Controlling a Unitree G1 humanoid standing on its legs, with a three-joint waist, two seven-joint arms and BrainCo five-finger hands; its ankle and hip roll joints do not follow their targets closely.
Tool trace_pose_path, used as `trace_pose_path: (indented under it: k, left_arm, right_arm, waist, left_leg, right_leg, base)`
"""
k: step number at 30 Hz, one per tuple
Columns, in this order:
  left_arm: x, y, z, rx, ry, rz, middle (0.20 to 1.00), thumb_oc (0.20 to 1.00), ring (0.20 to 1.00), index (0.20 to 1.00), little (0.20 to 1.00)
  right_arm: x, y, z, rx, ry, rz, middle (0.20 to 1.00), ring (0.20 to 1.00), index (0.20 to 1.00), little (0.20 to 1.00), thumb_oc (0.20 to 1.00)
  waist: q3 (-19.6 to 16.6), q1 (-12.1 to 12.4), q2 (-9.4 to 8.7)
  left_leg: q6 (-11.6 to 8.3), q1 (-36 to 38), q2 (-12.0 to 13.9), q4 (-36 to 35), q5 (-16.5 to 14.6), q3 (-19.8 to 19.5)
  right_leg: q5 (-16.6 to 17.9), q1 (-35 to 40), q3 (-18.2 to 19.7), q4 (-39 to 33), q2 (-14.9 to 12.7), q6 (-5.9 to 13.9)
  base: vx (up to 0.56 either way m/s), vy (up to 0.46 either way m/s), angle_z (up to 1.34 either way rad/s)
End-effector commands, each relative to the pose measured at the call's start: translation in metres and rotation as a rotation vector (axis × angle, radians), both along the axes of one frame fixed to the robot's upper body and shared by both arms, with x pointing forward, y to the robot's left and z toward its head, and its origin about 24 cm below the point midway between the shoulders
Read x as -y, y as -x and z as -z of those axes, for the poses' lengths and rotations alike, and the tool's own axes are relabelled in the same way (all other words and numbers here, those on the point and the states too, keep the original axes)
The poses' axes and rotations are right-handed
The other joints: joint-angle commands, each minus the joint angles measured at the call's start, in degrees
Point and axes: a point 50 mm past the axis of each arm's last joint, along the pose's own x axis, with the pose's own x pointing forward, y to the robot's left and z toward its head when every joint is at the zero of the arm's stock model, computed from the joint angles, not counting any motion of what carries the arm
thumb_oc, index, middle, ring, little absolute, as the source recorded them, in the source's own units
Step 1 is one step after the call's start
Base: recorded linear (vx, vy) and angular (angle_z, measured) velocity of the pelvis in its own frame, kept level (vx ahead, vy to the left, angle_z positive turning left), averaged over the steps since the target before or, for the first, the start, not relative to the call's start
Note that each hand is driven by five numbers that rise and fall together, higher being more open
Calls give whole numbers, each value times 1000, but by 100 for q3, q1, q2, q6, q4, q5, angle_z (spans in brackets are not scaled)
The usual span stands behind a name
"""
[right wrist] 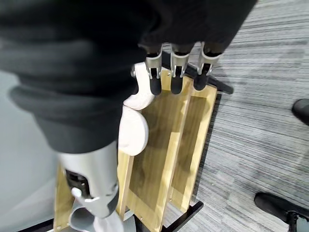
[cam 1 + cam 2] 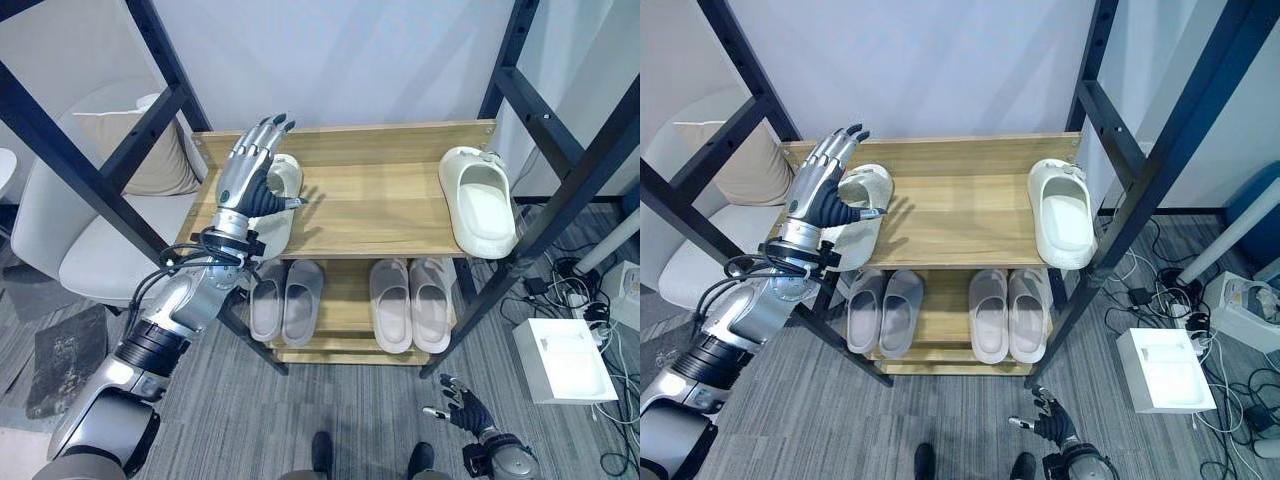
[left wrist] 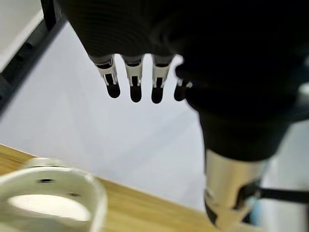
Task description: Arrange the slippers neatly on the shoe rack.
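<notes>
The wooden shoe rack (image 2: pixel 380 215) has one cream slipper (image 2: pixel 480 200) at the right end of its top shelf and another cream slipper (image 2: pixel 279 200) at the left end. Above that left one hovers the left hand (image 2: pixel 248 175), fingers straight and spread, holding nothing. Two grey slipper pairs (image 2: pixel 286 300) (image 2: pixel 411 303) sit on the lower shelf. The right hand (image 2: pixel 466 408) hangs low in front of the rack, fingers relaxed
</notes>
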Motion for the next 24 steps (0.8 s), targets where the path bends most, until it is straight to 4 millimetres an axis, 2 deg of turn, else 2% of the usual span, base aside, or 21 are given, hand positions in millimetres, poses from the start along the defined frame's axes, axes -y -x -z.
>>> trace_pose_path:
  k: [1, 2, 3, 6, 8, 14, 24]
  left_arm:
    - [-19, -15, -57, 219, -97, -161, 1000, 1000, 1000, 1000, 1000]
    - [-19, -16, -58, 220, -98, -161, 1000, 1000, 1000, 1000, 1000]
    - [-30, -19, -60, 217, -136, -221, 1000, 1000, 1000, 1000, 1000]
    - [-39, -20, -63, 218, -181, -274, 1000, 1000, 1000, 1000, 1000]
    - [-47, -21, -73, 236, -223, -325, 1000, 1000, 1000, 1000, 1000]
    - [-57, -27, -79, 226, -309, -409, 1000, 1000, 1000, 1000, 1000]
    - [-74, -36, -71, 133, -482, -537, 1000, 1000, 1000, 1000, 1000]
  right_arm:
    - [-4, -23, -26, 172, -15, -28, 1000, 1000, 1000, 1000, 1000]
    - [-4, -24, -26, 173, -16, -27, 1000, 1000, 1000, 1000, 1000]
    - [-3, -23, -27, 178, -17, -24, 1000, 1000, 1000, 1000, 1000]
    - [-1, -22, -28, 181, -18, -17, 1000, 1000, 1000, 1000, 1000]
    - [2, -20, -29, 183, -16, -14, 1000, 1000, 1000, 1000, 1000]
    - [4, -23, -34, 206, -22, -3, 1000, 1000, 1000, 1000, 1000]
    - [6, -24, -38, 237, -57, 30, 1000, 1000, 1000, 1000, 1000]
  waist:
    - [34, -44, -186]
    - [36, -38, -193]
    - [47, -68, -201]
    - [50, -99, -199]
    - [53, -123, -210]
    - [88, -187, -225]
    - [208, -249, -282]
  left_leg:
    - [-66, 379, -217, -20, -603, 47]
    - [-66, 378, -216, -19, -604, 51]
    - [-64, 379, -209, -25, -612, 86]
    - [-56, 382, -209, -30, -619, 103]
    - [-51, 372, -208, -36, -628, 126]
    - [-41, 338, -197, -41, -646, 149]
    - [-14, 251, -180, -44, -656, 225]
  right_leg:
    - [-431, 77, -82, 250, 53, 272]
    - [-431, 75, -78, 251, 53, 272]
    - [-433, 53, -42, 251, 66, 274]
    - [-431, 32, -12, 250, 73, 276]
    - [-431, -8, 14, 254, 87, 284]
    - [-431, -81, 67, 254, 108, 294]
    - [-408, -269, 198, 283, 153, 308]
  base:
    - [18, 5, -18]
    - [30, 4, -14]
    - [31, 6, -8]
    - [33, 5, -6]
    - [52, 5, -6]
    - [32, 1, -8]
    - [16, -2, -5]
